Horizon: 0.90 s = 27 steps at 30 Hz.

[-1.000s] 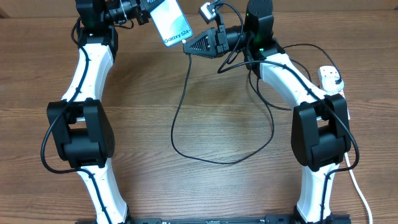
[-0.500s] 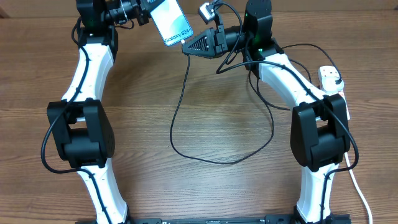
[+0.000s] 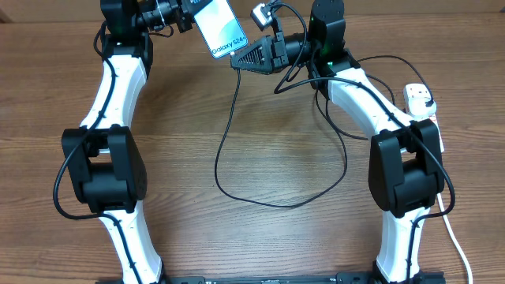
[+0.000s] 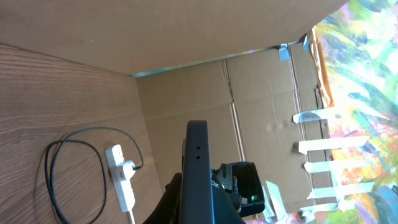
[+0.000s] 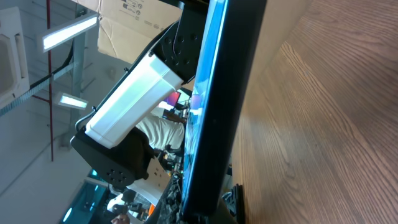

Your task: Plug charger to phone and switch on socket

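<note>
My left gripper [image 3: 186, 16] is shut on the phone [image 3: 220, 28] and holds it tilted in the air at the table's far edge, its teal screen lit. The phone shows edge-on in the left wrist view [image 4: 198, 165] and in the right wrist view [image 5: 219, 106]. My right gripper [image 3: 240, 61] is shut on the charger's connector end, right at the phone's lower end; the tip itself is hidden. The black charger cable [image 3: 267, 203] hangs from there and loops over the table to its plug head [image 3: 421, 97] in the white socket strip [image 3: 427, 113].
The socket strip also shows in the left wrist view [image 4: 122, 184], by the cardboard back wall [image 4: 186, 87]. Its white cord [image 3: 456, 241] runs down the right side. The cable loop covers the middle of the wooden table [image 3: 173, 158].
The left arm has shifted the phone slightly to the right, toward the right gripper. The right arm and the cable have barely moved.
</note>
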{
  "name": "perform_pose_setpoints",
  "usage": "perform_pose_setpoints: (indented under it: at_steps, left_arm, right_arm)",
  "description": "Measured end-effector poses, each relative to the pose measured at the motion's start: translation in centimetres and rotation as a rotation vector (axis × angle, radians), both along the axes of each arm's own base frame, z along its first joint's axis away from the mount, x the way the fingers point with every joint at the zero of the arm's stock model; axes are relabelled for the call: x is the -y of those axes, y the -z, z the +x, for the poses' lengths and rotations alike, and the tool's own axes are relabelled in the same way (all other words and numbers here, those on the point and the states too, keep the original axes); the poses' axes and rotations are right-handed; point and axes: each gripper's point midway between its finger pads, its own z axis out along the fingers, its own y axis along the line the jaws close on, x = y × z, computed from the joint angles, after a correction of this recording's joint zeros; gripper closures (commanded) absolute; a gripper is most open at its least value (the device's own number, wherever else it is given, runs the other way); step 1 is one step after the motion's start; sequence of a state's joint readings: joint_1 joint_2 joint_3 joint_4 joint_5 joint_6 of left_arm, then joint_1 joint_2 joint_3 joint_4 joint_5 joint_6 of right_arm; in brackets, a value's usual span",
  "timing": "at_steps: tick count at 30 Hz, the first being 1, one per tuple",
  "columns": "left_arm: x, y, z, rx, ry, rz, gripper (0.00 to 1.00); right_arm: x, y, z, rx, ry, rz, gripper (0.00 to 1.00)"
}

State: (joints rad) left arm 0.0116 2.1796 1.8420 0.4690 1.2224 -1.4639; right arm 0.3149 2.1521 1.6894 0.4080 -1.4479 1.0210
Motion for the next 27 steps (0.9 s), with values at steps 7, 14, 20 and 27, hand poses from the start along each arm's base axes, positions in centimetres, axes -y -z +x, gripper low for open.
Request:
perform_pose_setpoints:
  at_steps: [7,14,20,27]
  left_arm:
    - [0.03,0.01,-0.07,0.004,0.004,0.002,0.96]
    - [0.16,0.05,-0.44,0.02,0.026,0.011,0.96]
    - [0.24,0.07,-0.67,0.027,0.04,0.014,0.96]
    - [0.31,0.09,-0.88,0.032,0.053,0.017,0.96]
  right_arm:
    - [0.01,0.01,-0.03,-0.001,-0.002,0.0,0.96]
    - [-0.02,0.01,-0.18,-0.001,-0.01,0.0,0.96]
    - [-0.09,0.01,-0.37,-0.001,-0.019,0.0,0.96]
    - [-0.2,0.01,-0.55,-0.001,-0.027,0.0,0.96]
